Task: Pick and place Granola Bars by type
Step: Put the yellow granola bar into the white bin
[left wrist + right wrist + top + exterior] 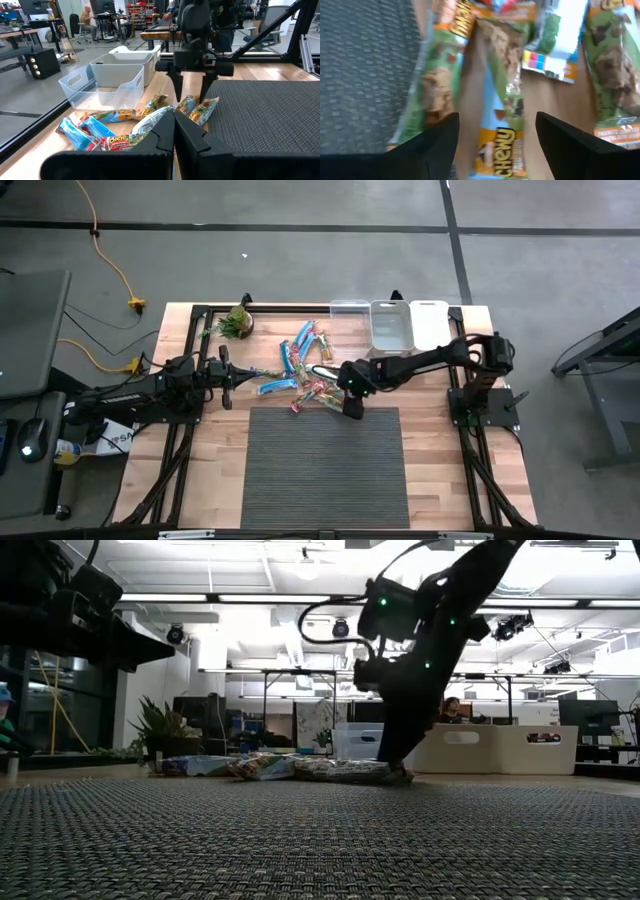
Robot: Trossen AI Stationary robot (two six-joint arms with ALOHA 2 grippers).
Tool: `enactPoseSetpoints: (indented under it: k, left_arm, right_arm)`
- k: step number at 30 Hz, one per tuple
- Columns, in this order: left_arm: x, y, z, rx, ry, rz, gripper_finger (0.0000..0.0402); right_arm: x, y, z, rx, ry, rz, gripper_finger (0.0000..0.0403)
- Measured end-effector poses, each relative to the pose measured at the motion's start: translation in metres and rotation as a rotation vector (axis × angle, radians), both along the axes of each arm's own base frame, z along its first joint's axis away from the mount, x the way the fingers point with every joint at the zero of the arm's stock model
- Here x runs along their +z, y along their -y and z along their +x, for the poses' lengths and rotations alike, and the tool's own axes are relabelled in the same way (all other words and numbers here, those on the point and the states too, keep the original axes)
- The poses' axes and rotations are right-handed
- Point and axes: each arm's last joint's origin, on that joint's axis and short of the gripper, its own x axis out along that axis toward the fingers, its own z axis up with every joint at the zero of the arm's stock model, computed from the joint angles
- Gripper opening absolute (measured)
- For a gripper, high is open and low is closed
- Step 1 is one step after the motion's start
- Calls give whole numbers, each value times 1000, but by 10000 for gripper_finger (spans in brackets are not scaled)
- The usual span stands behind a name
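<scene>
A loose pile of granola bars [300, 372] lies on the wooden table just beyond the dark ribbed mat [322, 465]. Some are bright blue, others yellow-green with red. My right gripper [349, 404] slants down over the pile's right end, open. Its fingers stand on either side of a yellow-green bar [504, 112] that lies flat on the wood. I cannot tell whether the tips touch anything. The left wrist view shows the same gripper [191, 97] above two yellow-green bars [197, 109]. My left gripper [174, 134] waits level and shut at the table's left, short of the pile.
One clear bin and two white ones stand in a row at the far edge, right of centre. A small potted plant [238, 322] sits at the far left. The mat [320, 840] covers the near middle of the table. People and desks show in the room beyond.
</scene>
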Motion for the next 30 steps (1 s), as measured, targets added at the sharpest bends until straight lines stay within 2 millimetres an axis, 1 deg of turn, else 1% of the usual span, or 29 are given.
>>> enactPoseSetpoints:
  k: [11,20,23,30]
  left_arm:
    - [0,0,0,0,0,0,1]
    - [0,0,0,0,0,0,1]
    - [0,0,0,0,0,0,1]
    - [0,0,0,0,0,0,1]
  right_arm:
    - [-17,2,4,-21,-42,-54,248]
    - [-21,2,4,-33,-59,-78,246]
    - [-22,2,3,-34,-67,-80,234]
    - [-23,3,2,-38,-81,-84,186]
